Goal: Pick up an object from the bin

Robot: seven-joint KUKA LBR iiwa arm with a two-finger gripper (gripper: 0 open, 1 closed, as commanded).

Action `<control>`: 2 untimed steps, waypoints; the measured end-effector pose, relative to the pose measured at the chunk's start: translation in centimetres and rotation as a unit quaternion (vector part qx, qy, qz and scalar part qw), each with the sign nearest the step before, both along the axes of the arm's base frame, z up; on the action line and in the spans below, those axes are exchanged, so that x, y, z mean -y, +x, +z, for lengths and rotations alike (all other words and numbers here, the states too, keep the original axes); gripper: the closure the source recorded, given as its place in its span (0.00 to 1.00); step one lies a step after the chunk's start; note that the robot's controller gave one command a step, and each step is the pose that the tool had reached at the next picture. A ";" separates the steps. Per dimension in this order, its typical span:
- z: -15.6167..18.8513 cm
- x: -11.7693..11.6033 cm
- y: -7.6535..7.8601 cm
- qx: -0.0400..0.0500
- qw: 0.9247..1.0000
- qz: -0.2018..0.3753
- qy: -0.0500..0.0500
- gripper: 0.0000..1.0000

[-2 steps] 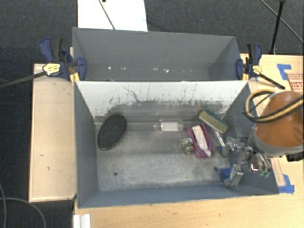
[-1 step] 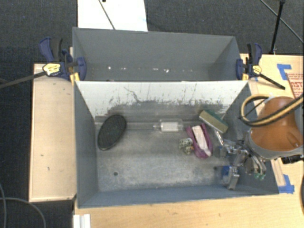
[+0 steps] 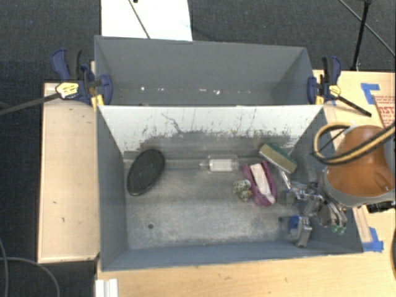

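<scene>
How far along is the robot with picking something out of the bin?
Early on. Done: the gripper is down inside the bin, at its right side. In hand: nothing visibly lifted; the pink packet and sponge nearest it lie on the floor, as do the clear bottle and dark oval disc. Left: grasping one and raising it out.

Grey bin (image 3: 185, 224) floor: black disc (image 3: 146, 171) at left; vial (image 3: 219, 164), sponge (image 3: 278, 158), pink packet (image 3: 262, 183) and wad (image 3: 242, 190) toward right.
</scene>
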State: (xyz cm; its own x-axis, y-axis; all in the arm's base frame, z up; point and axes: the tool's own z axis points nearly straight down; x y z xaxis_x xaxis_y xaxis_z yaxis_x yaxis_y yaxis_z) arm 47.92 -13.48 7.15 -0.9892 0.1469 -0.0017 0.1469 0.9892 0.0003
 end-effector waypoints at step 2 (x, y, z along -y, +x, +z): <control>2.7 -0.1 0.1 0.002 1.000 0.005 -0.001 1.00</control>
